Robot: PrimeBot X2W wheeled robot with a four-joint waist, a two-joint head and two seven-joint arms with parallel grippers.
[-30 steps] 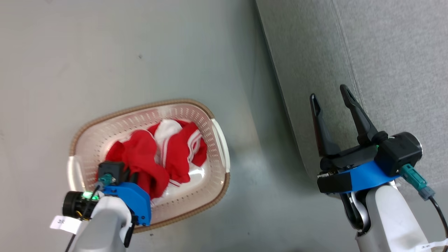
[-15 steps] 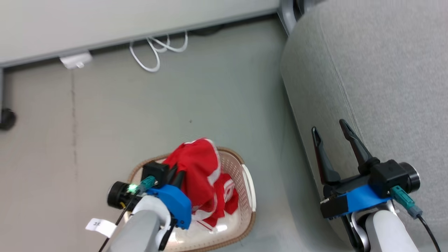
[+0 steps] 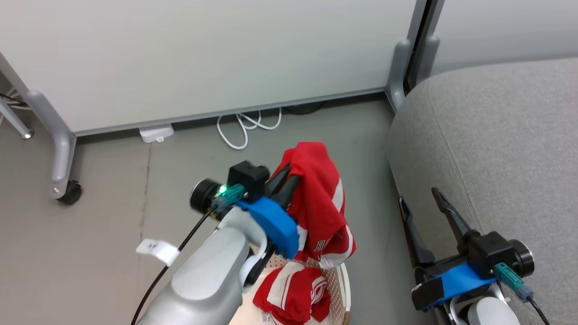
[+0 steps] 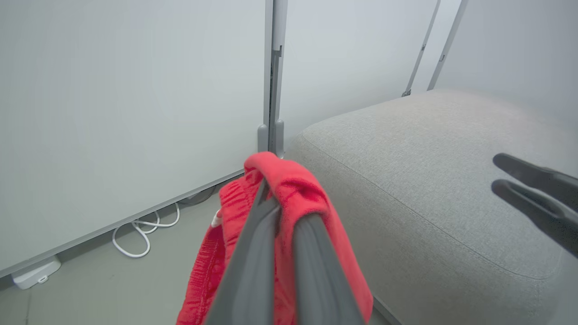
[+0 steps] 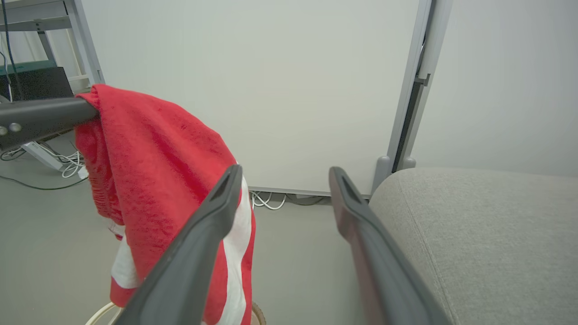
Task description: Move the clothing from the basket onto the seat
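Observation:
My left gripper is shut on a red garment with white stripes, which hangs in the air above the basket. In the left wrist view the red cloth drapes over the closed fingers. A second red and white garment lies in the basket. The grey seat is to the right. My right gripper stands open and empty beside the seat's edge. In the right wrist view the hanging garment is left of its spread fingers.
A white partition panel on grey legs with a caster stands behind the basket. A looped white cable and a white power strip lie on the floor at its foot. Grey floor separates basket and seat.
My left gripper has risen out of the basket with the red garment, now hanging free. The head camera has tilted up, showing the panel. The right gripper has stayed open.

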